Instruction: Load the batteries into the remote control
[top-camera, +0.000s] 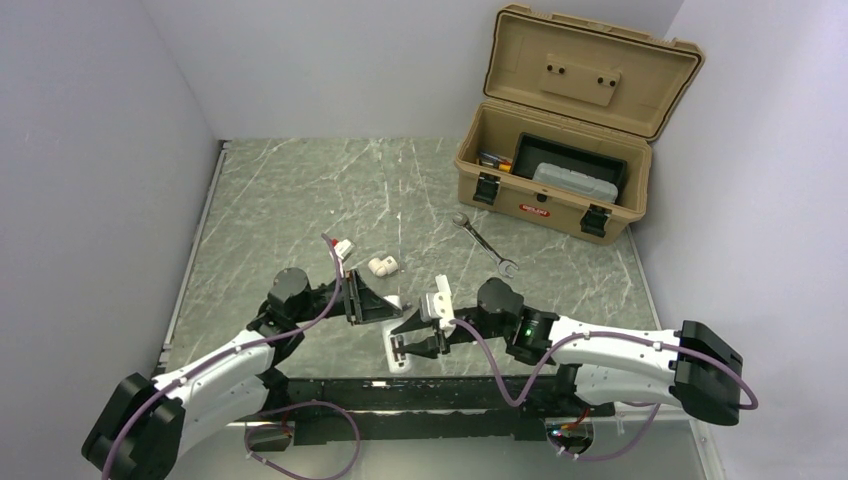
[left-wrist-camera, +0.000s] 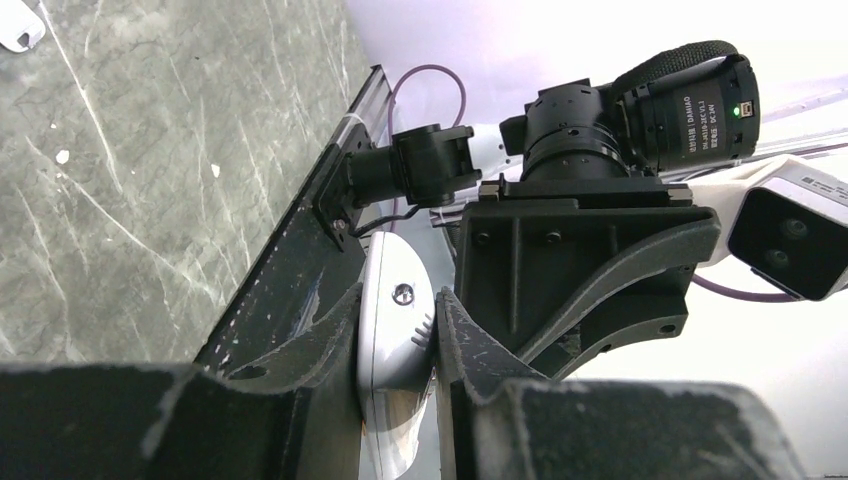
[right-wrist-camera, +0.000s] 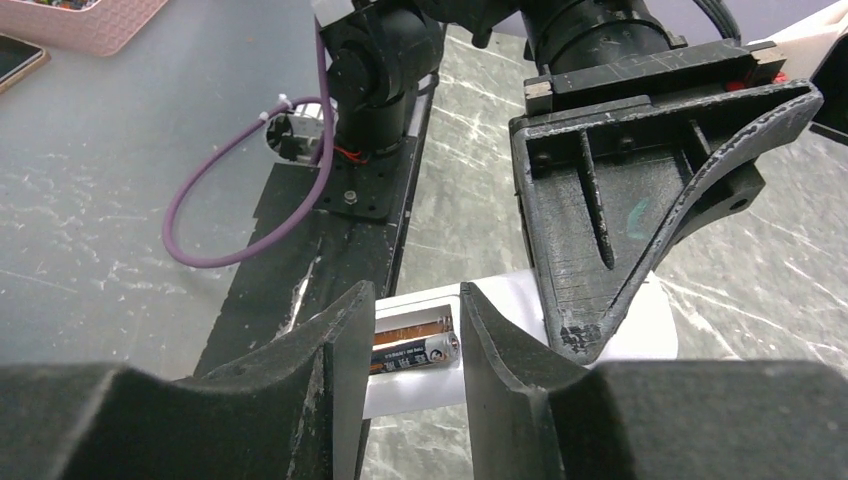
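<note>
**Both end effectors meeting at the remote's battery bay**

The right end effector (right-wrist-camera: 415, 308) is reaching sideways to the open back of the remote control (right-wrist-camera: 645, 332), its jaws standing partly apart with one finger on each side of the bay. The batteries (right-wrist-camera: 415, 350) are lying side by side in that bay, crosswise between the two fingers. The nearer, dark one is touching or almost touching the right-hand finger with its end. Whether the fingers are actually pressing on it cannot be told.

The left end effector (left-wrist-camera: 398, 306) is clamping the remote control by its front and back faces, jaws closed tight on the white casing. It is holding the handset just above the black rail at the near edge of the bench (top-camera: 300, 200), between the two arms.

Farther out, a stubby white pipe fitting (top-camera: 382, 266) and a silver wrench (top-camera: 485, 243) are lying on the bench. An open tan toolbox (top-camera: 560, 180) is sitting in the far right corner.
</note>
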